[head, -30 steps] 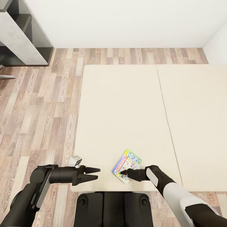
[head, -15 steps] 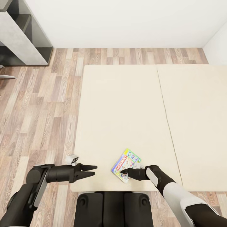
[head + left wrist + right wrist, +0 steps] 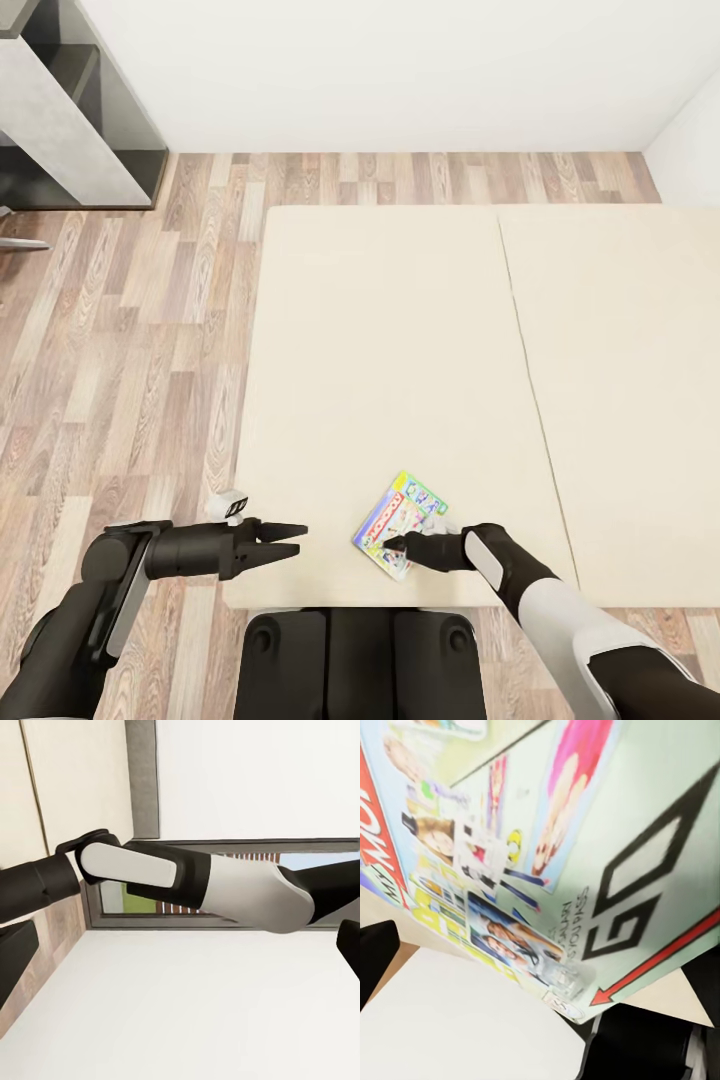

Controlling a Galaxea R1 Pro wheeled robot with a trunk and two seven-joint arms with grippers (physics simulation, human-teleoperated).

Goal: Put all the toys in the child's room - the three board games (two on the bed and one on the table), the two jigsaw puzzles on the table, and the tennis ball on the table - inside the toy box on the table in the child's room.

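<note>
A board game [image 3: 405, 518] with a green edge and a red banner lies near the front edge of the beige bed [image 3: 400, 340], slightly tilted. My right gripper [image 3: 395, 548] is at the box's near corner and open around it. In the right wrist view the printed lid [image 3: 585, 832] sits right between the dark fingers [image 3: 375, 960]. Left of it, my left gripper [image 3: 297, 538] hovers open over the bed's front left corner, holding nothing. The toy box and the table are out of view.
A grey shelf unit [image 3: 70, 110] stands at the far left by the white wall. Wood-plank floor [image 3: 130, 350] runs along the bed's left side. The left wrist view looks across at my right forearm [image 3: 187, 874] and a window behind it.
My left arm has drawn back a little to the left and its fingers have narrowed somewhat. The right gripper and the board game have barely shifted.
</note>
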